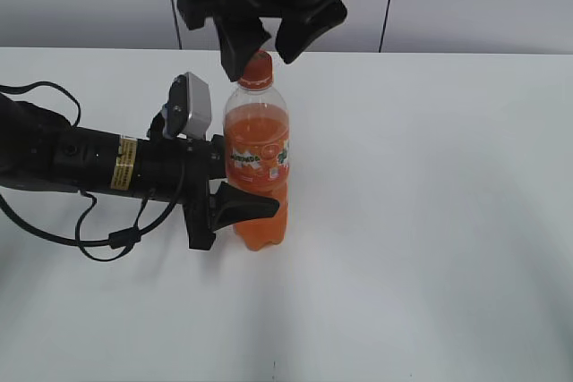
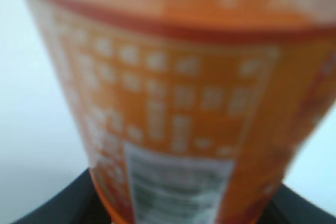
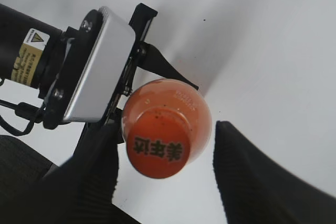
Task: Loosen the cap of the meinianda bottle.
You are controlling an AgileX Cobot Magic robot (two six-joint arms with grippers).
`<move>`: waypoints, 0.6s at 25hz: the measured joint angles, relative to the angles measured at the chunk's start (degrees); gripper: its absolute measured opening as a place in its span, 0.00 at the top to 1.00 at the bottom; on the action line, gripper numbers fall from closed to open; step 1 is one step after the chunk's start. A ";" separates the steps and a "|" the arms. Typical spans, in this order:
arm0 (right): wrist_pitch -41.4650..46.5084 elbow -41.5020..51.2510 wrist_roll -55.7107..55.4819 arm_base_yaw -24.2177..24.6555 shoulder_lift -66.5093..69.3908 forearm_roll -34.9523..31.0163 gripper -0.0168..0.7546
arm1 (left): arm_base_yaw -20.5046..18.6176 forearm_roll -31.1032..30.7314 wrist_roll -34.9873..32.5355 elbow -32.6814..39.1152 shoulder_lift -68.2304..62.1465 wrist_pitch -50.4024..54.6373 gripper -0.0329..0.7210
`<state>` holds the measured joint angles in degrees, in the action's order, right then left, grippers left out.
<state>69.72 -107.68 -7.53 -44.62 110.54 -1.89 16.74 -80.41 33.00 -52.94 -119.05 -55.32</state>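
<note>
The meinianda bottle (image 1: 258, 167) stands upright on the white table, full of orange drink, with its orange label band facing me. My left gripper (image 1: 242, 194) is shut on the bottle's lower body from the left; in the left wrist view the blurred label (image 2: 178, 108) fills the frame. The orange cap (image 1: 257, 67) sits on the neck. My right gripper (image 1: 262, 42) hangs open just above and around the cap, with a finger on each side and neither touching it. In the right wrist view the cap (image 3: 160, 148) shows dark printed characters, between the two black fingers (image 3: 165, 177).
The white table (image 1: 430, 221) spreads wide to the right and front of the bottle. The left arm's black body and cables (image 1: 81, 167) lie across the table's left side. A grey wall with dark vertical seams stands behind.
</note>
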 joint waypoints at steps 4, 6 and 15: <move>-0.05 0.00 0.51 0.00 0.05 -0.14 0.62 | 0.00 0.00 0.00 0.00 0.00 0.00 0.45; -0.10 0.00 2.77 0.00 0.16 -0.14 0.63 | 0.00 0.00 0.00 0.00 0.00 0.00 0.45; -0.47 -0.25 32.88 0.00 0.76 -0.43 0.63 | 0.00 0.16 0.30 0.00 0.00 0.05 0.45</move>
<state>69.26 -107.94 25.35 -44.62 111.30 -2.31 16.74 -80.25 33.30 -52.94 -119.05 -55.26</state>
